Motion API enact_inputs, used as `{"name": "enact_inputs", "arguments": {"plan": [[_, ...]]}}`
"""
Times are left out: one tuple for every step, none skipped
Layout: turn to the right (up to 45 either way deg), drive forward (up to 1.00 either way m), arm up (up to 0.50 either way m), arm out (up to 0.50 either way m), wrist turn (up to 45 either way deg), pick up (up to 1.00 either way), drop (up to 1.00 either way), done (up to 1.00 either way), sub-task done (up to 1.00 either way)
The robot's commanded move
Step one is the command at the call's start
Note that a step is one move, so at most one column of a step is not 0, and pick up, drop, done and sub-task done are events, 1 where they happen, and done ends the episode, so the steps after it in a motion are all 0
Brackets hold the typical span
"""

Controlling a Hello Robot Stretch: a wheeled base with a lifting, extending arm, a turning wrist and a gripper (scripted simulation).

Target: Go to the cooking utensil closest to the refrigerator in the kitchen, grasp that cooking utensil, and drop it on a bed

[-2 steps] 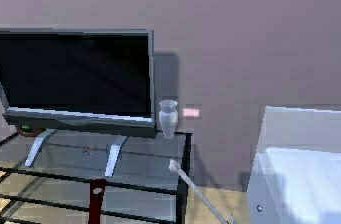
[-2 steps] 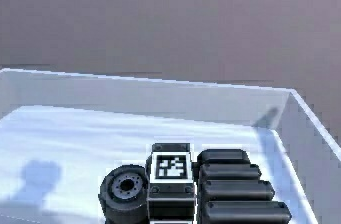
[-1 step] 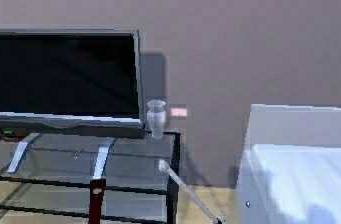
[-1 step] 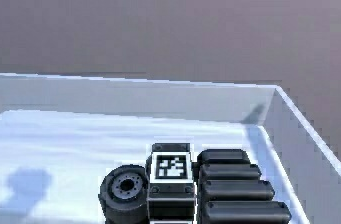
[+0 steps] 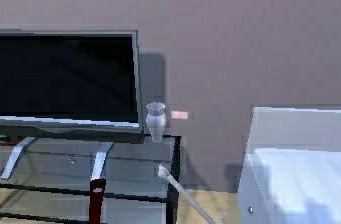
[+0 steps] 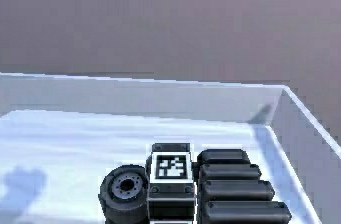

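Against the bed [image 6: 58,135] — dark pincer [image 6: 126,195].

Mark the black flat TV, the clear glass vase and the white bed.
black flat TV [image 5: 58,78], forward view, screen centre.
clear glass vase [image 5: 156,120], forward view, body.
white bed [image 5: 313,180], forward view, mattress top.

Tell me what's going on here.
The robot is parked alongside a white bed, its arm stretched out toward it. The tool shows against the bed's surface, and I cannot tell whether it holds anything. Ahead stand a television and a small vase on a glass table.
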Motion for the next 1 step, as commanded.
{"name": "enact_inputs", "arguments": {"plan": [[45.0,0.00,0.00,0.00,0.0,0.00,0.00,0.00,0.00]]}}
